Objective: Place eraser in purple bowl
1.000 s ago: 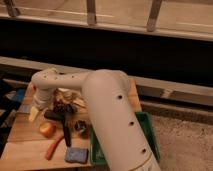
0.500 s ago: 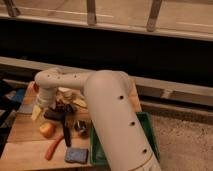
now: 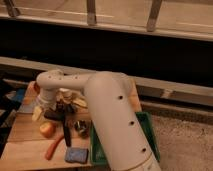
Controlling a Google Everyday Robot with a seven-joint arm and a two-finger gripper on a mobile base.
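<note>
Camera view, table in the lower left of the frame.

Change since a second ago: the gripper [image 3: 36,114] has sunk slightly toward the wooden table [image 3: 21,137]. The arm is otherwise much as before.

Gripper: pale, low over the table's left side, just above the orange fruit [image 3: 47,130]. I cannot make out its opening or whether it holds anything.

Eraser [image 3: 52,115]: dark block on the table just right of the gripper. Contact is unclear.

Purple bowl [image 3: 20,95]: I think it is the bluish shape further up-left, apart from the eraser.

Blue sponge [image 3: 76,155]: bottom centre.

Green tray [image 3: 150,132]: right of the sponge.
</note>
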